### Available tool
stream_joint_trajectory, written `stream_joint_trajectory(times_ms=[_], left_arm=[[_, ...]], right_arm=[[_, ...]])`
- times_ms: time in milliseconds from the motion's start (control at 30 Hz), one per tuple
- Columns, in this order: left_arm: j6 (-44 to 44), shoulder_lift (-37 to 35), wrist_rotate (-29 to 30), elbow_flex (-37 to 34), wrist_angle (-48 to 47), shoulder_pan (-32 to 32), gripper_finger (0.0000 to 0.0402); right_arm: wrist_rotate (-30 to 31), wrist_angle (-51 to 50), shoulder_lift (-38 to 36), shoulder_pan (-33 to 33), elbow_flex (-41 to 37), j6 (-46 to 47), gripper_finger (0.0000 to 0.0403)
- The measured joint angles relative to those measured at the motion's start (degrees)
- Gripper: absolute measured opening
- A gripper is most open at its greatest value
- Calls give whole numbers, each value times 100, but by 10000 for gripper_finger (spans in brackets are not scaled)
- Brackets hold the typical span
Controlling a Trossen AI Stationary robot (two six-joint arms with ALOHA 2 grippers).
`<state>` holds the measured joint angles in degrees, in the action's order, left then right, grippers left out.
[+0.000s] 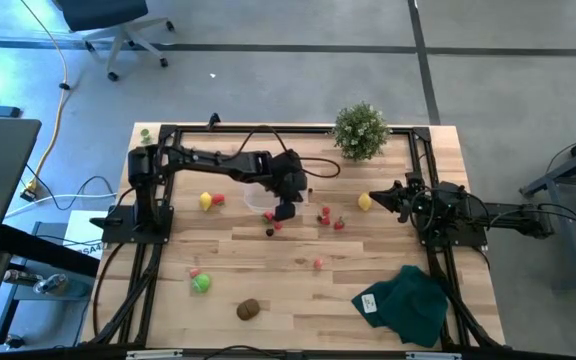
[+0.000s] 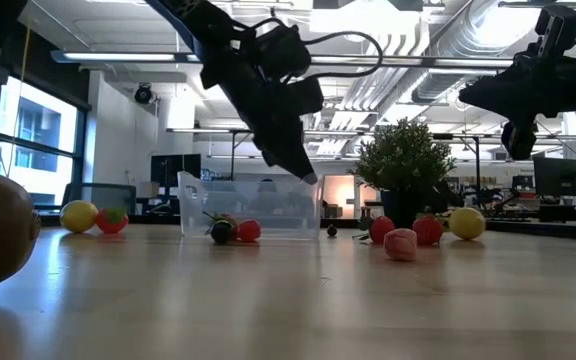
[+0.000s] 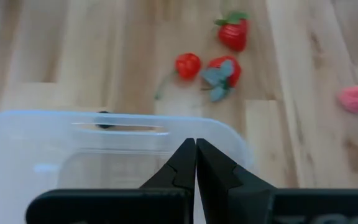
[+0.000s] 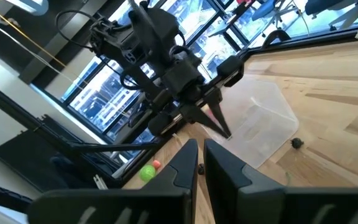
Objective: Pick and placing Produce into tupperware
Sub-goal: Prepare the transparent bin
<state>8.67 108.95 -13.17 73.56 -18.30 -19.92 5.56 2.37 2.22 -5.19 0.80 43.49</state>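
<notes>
Left gripper [image 3: 195,149] sat pinched shut, empty, over the tupperware [image 3: 55,149] mid-table. Strawberries [image 3: 224,70] lay just beyond its rim, probably nearest pick. Right gripper [image 4: 201,152] shut, parked farther off.

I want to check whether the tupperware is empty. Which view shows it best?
The left wrist view: the tupperware fills its lower left, seen from above, nothing visible inside. The low view shows only its side wall; the right wrist view shows it farther off; in the high view the left gripper largely covers it.
</notes>
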Motion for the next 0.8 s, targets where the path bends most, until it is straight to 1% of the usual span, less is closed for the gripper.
stream_joint_trajectory(times_ms=[100,333,567,800], left_arm=[[2,4,164,0,81,-88,3],[61,9,232,0,-39,-452,3],[204,9,199,0,-90,-851,3],[353,11,183,0,-82,-1023,3]], right_arm=[[0,0,0,0,0,-1,19],[2,0,0,0,0,2,19],[2,0,0,-1,0,13,19],[5,0,0,-2,0,13,19]])
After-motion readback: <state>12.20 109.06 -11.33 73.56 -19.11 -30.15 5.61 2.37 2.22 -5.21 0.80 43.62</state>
